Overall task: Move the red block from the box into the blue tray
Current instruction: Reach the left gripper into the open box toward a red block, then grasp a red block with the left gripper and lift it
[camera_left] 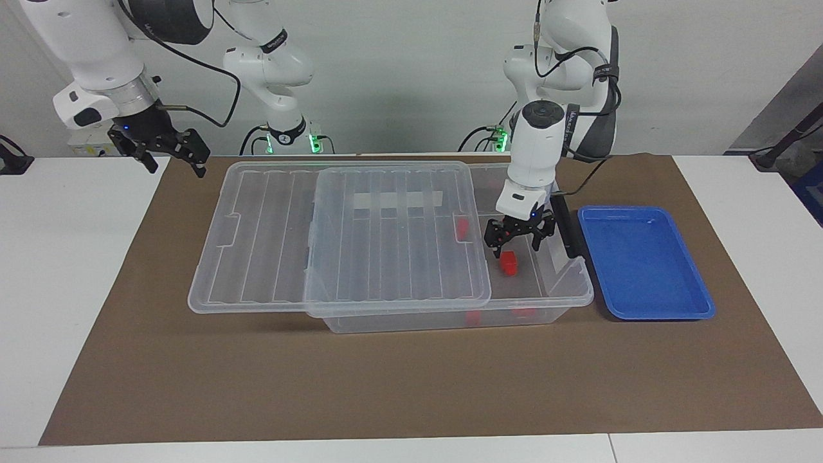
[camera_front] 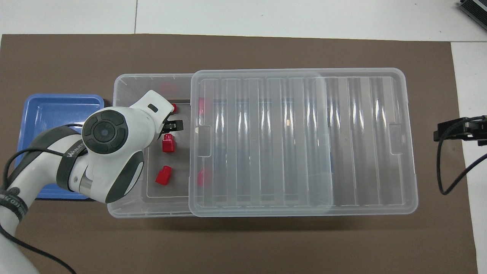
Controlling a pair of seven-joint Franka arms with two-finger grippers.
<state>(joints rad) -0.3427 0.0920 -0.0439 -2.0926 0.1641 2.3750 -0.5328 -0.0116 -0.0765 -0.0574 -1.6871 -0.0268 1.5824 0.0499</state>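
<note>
**Q:** How is the clear storage bin [camera_left: 566, 283] arranged?

**A:** It is set on the brown mat [camera_left: 386, 386], with its ribbed clear lid [camera_left: 341, 238] slid toward the right arm's end, so that only the part beside the blue tray [camera_left: 649, 260] is uncovered. The blue tray is placed just beside the bin at the left arm's end of the table.

**Q:** Where are the red blocks located?

**A:** All are seen inside the bin. One red block [camera_left: 508, 262] is exposed on the bin floor, just below the left gripper. Two others are visible from overhead in the open section: one nearer to the robots [camera_front: 164, 175] and one farther from them [camera_front: 174, 108], partly covered by the wrist. Two more are seen under the lid's edge [camera_front: 202, 177].

**Q:** What is the state of the left gripper [camera_left: 516, 239]?

**A:** It is lowered into the uncovered section of the bin. Its fingers are spread apart, and nothing is pinched between them.

**Q:** And the right gripper [camera_left: 168, 154]?

**A:** It is held in the air over the mat's edge at the right arm's end, well apart from the bin. Its fingers are spread and nothing is held; this arm waits.
</note>
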